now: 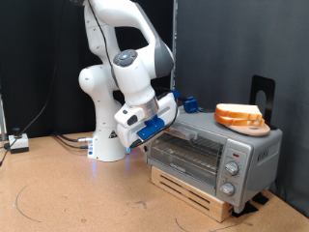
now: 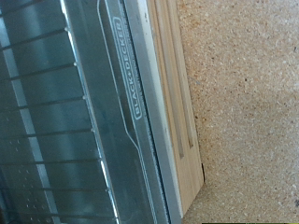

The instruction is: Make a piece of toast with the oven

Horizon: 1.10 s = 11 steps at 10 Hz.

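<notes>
The oven is a silver box standing on a wooden platform at the exterior view's right, its glass door upright against the front. The piece of toast lies on the oven's roof, and a second slice seems to lie stacked with it. My gripper hangs at the door's upper corner on the exterior view's left, close to the handle bar; its fingertips are not distinct. In the wrist view the oven's glass door fills the left part of the frame, with the wire rack behind it, and no fingers show.
A slatted wooden platform carries the oven on a cork-like brown floor. A black upright bracket stands behind the oven. Two knobs run down the oven's front at the exterior view's right. Cables lie at that view's far left.
</notes>
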Each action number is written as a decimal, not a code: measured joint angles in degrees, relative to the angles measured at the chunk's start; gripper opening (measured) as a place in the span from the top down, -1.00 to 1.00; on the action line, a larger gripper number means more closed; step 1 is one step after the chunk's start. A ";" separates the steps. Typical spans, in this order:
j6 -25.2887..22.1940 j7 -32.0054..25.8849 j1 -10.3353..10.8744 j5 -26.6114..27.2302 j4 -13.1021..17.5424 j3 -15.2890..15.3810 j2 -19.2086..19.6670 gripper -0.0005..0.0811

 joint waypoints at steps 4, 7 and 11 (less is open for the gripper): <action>-0.31 -0.88 -0.80 -0.70 1.30 -1.39 0.02 -0.99; -0.27 -0.65 -2.49 -3.14 1.82 -1.95 0.96 -0.99; 4.77 -0.41 -4.38 -5.10 2.05 -2.10 6.29 -0.99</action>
